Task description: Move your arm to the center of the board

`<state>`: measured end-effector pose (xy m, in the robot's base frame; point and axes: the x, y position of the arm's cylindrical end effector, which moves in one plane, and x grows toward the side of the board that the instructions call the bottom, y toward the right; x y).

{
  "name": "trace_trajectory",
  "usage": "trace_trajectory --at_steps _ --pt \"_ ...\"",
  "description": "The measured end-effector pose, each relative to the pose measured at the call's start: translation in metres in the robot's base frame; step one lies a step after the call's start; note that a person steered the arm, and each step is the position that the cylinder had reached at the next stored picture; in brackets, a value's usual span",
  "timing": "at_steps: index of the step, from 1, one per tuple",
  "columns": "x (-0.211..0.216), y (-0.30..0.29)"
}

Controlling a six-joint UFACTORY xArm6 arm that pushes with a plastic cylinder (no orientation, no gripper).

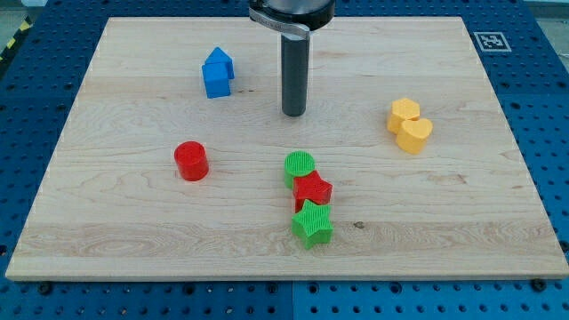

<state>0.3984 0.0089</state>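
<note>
My tip (293, 113) rests on the wooden board (133, 222) a little above its middle. It touches no block. A green cylinder (300, 166) lies just below it, with a red star (312, 189) and a green star (312, 224) stacked in a line beneath. Two blue blocks (217, 74) sit together to the tip's upper left. A red cylinder (191, 161) lies to the lower left. Two yellow blocks (409, 125) touch each other at the right.
The board lies on a blue perforated table (542, 89). A black-and-white marker tag (491, 41) is at the board's top right corner. The arm's dark mount (292, 12) hangs over the board's top edge.
</note>
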Motion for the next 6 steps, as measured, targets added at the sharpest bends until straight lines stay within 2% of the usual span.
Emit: trace_trajectory --at_steps 2,6 --pt "0.006 0.000" --pt "0.010 -0.043"
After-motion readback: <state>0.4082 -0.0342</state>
